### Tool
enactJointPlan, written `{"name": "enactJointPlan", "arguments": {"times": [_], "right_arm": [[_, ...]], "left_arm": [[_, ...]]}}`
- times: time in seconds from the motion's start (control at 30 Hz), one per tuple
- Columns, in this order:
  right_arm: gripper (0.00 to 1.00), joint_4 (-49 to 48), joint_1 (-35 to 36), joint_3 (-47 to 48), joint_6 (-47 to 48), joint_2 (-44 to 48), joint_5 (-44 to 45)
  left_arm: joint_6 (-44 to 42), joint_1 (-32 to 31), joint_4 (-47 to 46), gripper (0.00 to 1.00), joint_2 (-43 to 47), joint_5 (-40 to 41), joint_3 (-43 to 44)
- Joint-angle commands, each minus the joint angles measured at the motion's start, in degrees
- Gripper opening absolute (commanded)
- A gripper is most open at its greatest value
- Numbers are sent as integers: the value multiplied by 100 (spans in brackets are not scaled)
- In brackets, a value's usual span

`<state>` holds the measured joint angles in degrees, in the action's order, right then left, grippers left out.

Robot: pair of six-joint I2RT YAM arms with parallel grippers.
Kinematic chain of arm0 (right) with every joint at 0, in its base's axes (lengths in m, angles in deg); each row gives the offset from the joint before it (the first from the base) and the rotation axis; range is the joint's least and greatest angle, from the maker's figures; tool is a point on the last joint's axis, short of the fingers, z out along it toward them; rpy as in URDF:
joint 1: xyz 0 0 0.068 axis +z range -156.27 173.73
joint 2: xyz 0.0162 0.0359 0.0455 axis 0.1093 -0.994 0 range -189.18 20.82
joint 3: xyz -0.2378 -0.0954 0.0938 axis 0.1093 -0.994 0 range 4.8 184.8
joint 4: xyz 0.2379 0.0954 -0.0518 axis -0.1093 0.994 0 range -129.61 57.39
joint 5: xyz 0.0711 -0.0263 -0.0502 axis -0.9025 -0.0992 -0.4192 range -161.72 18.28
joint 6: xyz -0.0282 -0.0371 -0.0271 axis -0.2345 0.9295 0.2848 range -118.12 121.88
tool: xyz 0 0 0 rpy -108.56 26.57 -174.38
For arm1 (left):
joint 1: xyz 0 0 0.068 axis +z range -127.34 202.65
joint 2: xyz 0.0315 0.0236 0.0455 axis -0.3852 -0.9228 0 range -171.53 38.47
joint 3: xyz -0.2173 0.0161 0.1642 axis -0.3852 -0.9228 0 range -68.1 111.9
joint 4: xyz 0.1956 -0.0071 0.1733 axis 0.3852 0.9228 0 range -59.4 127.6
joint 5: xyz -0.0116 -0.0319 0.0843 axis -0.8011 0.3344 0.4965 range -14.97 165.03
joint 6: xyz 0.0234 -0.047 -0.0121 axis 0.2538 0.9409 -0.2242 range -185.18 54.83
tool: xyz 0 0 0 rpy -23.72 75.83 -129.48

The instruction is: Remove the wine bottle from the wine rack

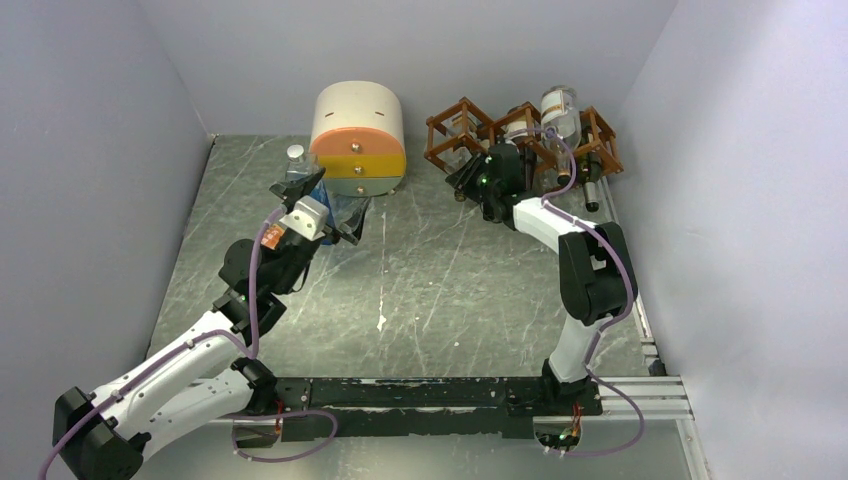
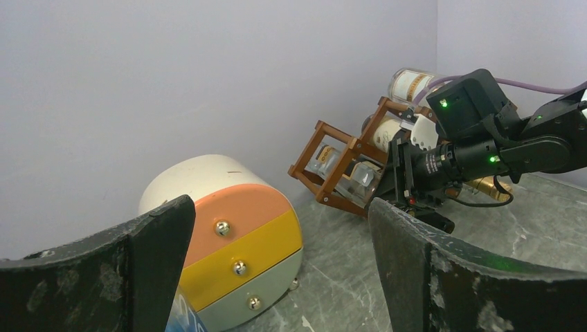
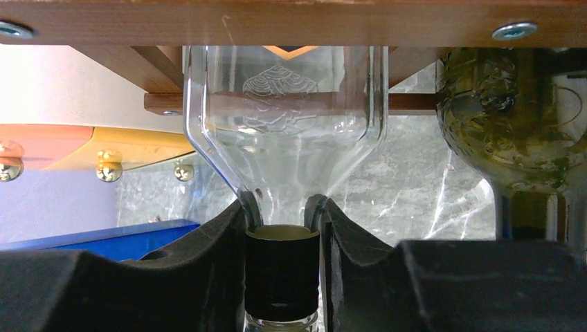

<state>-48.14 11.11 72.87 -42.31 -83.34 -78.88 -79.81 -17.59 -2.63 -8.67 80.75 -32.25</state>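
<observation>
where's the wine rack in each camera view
top external: wine rack at the far right, by the back wall.
left wrist: wine rack right of centre, mid-height.
right wrist: wine rack as a wooden bar along the top edge, above the clear bottle.
shared landmark: the cream-and-orange drawer box, left of centre in all three.

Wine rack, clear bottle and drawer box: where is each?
wine rack (image 3: 277, 21), right wrist view, top wooden bar
clear bottle (image 3: 284, 117), right wrist view, glass shoulder
drawer box (image 1: 355, 110), top view, cream top
</observation>
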Motion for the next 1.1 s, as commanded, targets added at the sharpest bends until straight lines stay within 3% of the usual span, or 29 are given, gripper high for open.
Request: {"name": "enactJointPlan", "arguments": {"times": [0.0,0.63,1.07], "right_arm": [[33,-391,-4,-182,-115,254,62],[0,-611,21,-1216,-296,1290,-223],[0,-1329,20,-1806,-868,1644,-747]], "left_arm": [[-14,-41,-207,99,-18,-222,24],[53,-36,-188,99,-128,-309,35],[83,-36,-140,99,-267,-413,62]]}}
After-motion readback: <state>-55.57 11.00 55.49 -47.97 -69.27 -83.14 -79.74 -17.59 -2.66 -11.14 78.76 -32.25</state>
